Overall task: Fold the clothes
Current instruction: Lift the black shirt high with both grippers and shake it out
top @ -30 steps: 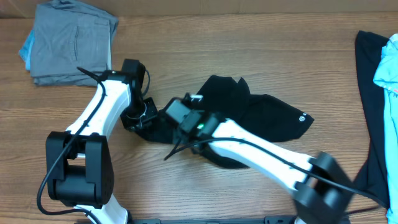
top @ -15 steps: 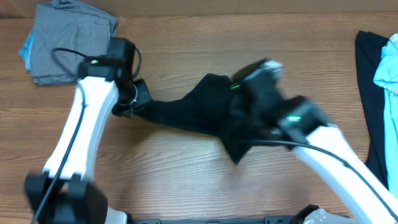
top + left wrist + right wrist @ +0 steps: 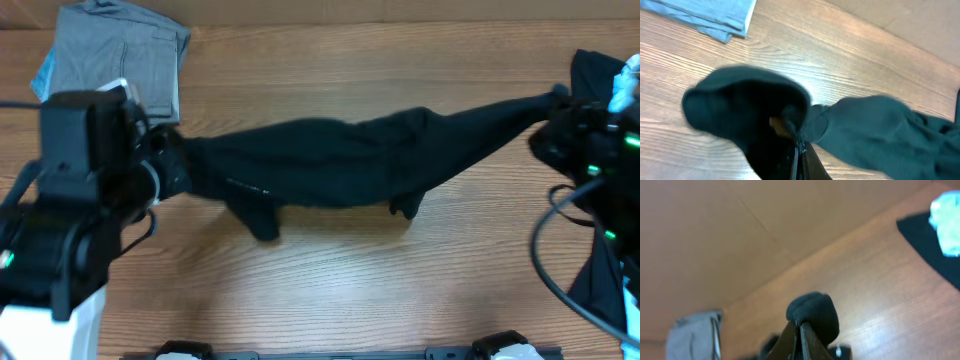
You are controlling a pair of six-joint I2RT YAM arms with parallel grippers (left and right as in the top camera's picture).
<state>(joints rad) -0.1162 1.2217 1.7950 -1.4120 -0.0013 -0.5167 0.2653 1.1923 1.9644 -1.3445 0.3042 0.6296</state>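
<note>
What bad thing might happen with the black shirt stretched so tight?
The black shirt might slip free, since the left claw and right claw each pinch only a small bunch. It is roped up, not flat, so it may land twisted. The left claw is well above the folded grey pile and should not bump it.

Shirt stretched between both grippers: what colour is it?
Black; the shirt shows best in the overhead view.
</note>
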